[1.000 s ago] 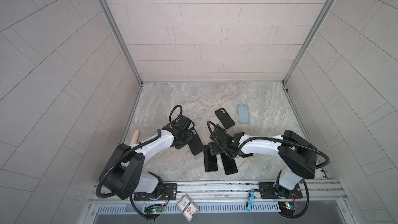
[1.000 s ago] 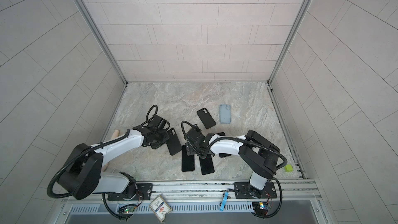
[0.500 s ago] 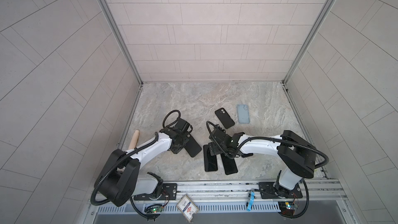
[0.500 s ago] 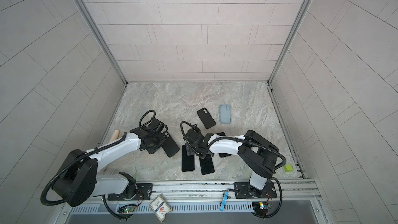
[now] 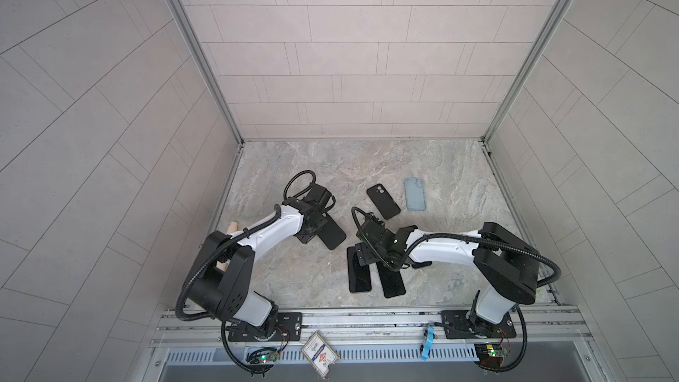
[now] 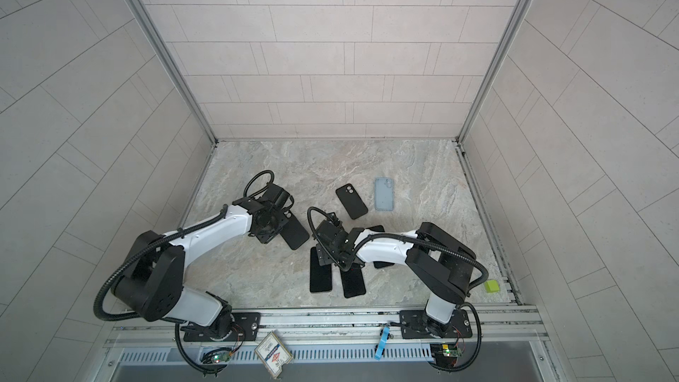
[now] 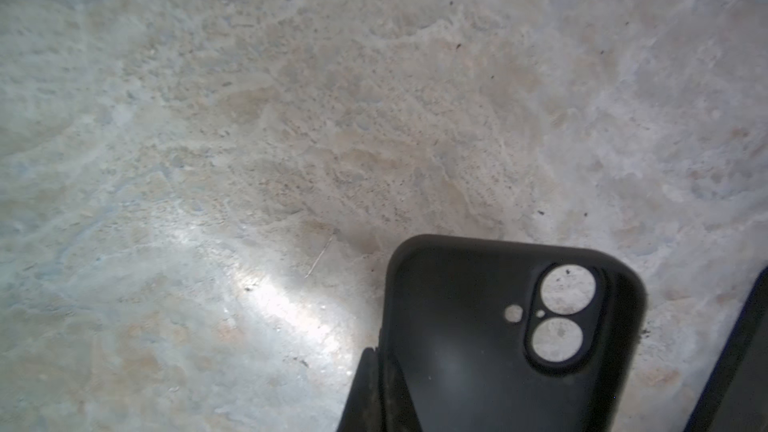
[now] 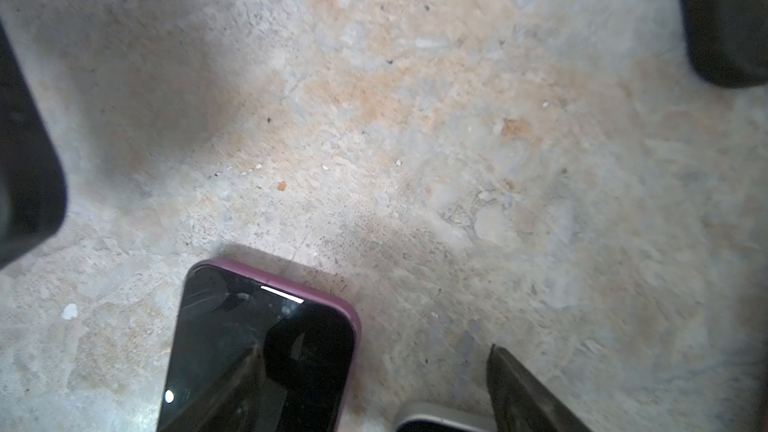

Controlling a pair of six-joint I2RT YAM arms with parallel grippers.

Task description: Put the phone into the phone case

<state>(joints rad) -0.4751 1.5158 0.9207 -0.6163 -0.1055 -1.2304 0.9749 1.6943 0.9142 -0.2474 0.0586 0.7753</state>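
On the left, my left gripper [image 5: 312, 224] is clamped on a black case [image 7: 478, 326]. Over the last second it swung that case slightly away from me, so the case is in hand. Near the middle, my right gripper [image 5: 370, 252] has barely moved: jaws wide over a purple-rimmed phone [image 8: 257, 351], gripping nothing, so no phone is lifted yet. I count three cases: the held one, a second black case [image 5: 383, 201] and a pale blue case [image 5: 415, 194], far right. Two phones: purple-rimmed, plus a silver-rimmed phone [image 8: 440, 419]. A dark slab [image 6: 383, 264] under the right arm I cannot identify.
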